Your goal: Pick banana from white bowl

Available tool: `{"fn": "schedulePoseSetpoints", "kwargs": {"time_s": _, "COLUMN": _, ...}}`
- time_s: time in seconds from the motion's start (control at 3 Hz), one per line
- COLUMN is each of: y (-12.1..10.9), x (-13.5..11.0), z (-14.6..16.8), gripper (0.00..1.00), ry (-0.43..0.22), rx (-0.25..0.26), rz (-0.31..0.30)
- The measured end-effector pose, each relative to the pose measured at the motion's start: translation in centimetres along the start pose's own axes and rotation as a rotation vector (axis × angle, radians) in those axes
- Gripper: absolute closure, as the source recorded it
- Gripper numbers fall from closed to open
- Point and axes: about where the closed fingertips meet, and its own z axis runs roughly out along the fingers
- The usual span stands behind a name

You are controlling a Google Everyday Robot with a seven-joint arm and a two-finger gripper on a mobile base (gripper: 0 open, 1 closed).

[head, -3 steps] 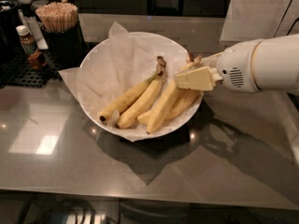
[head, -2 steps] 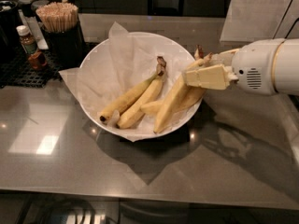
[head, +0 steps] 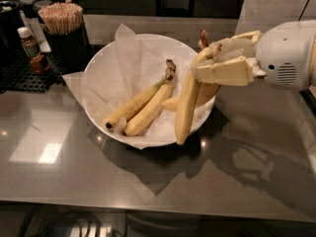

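Gripper [head: 205, 60] at right rim of white bowl [head: 163, 37]; clamped on banana [head: 186, 107], hanging steeply over rim. Second banana [head: 210, 94] clamped behind. Inside, on paper [head: 128, 58]: two bananas [head: 143, 107].

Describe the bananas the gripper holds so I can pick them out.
Find the white bowl on the grey counter. At its right rim the gripper is shut on two bananas. One alone stands steeply, stem up; the other is behind it, and two more bananas lie low in the bowl.
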Motion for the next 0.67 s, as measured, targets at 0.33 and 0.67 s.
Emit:
{"fn": "schedulePoseSetpoints", "kwargs": {"time_s": 0.33, "y": 4.5, "x": -3.4, "z": -1.1, "gripper": 1.0, "ry": -0.048, "rx": -0.107, "rz": -0.199}}
{"fn": "schedulePoseSetpoints", "kwargs": {"time_s": 0.67, "y": 9.4, "x": -6.4, "z": -1.8, "gripper": 1.0, "ry": -0.085, "rx": -0.208, "rz": -0.428}}
